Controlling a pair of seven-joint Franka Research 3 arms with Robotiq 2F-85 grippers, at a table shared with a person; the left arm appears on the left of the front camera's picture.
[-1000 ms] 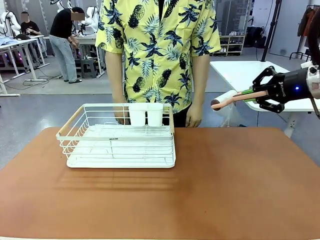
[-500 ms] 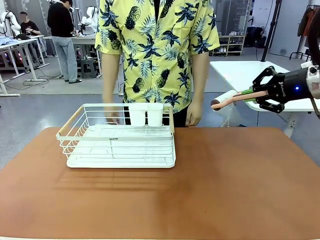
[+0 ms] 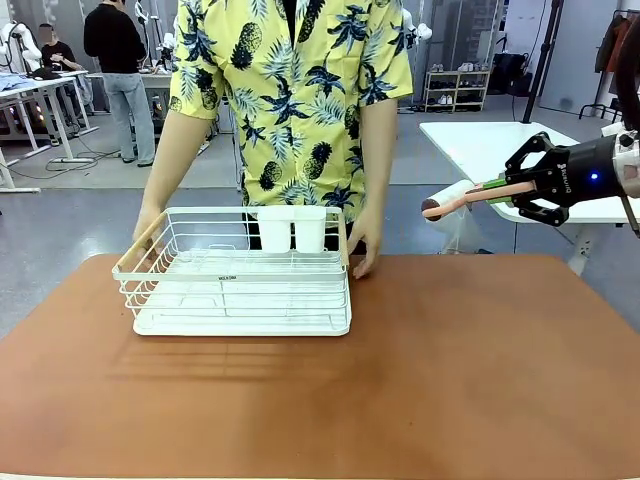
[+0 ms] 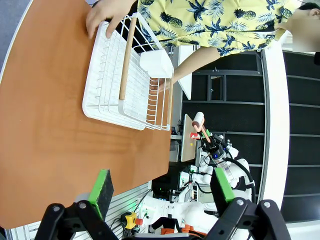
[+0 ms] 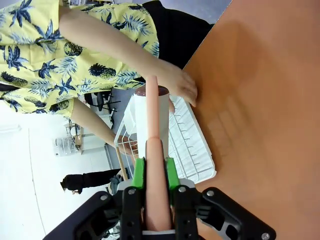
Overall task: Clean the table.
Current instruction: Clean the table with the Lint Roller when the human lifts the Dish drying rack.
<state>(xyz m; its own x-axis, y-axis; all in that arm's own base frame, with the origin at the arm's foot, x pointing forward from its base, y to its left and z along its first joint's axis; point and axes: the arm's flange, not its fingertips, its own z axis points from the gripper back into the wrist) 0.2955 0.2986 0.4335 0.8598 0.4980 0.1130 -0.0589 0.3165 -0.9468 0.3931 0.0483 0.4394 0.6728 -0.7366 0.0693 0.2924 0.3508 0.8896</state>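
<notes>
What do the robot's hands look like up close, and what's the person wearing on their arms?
The left gripper and right gripper are black, with angular bolted linkages and fingers padded in bright green. The right one has a blue light and white lettering. The person's shirt is short-sleeved, yellow, printed with pineapples and leaves.

No legible text or labels

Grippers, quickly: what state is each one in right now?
Left gripper: open, holding nothing.
Right gripper: closed on the pink-handled roller.
</notes>
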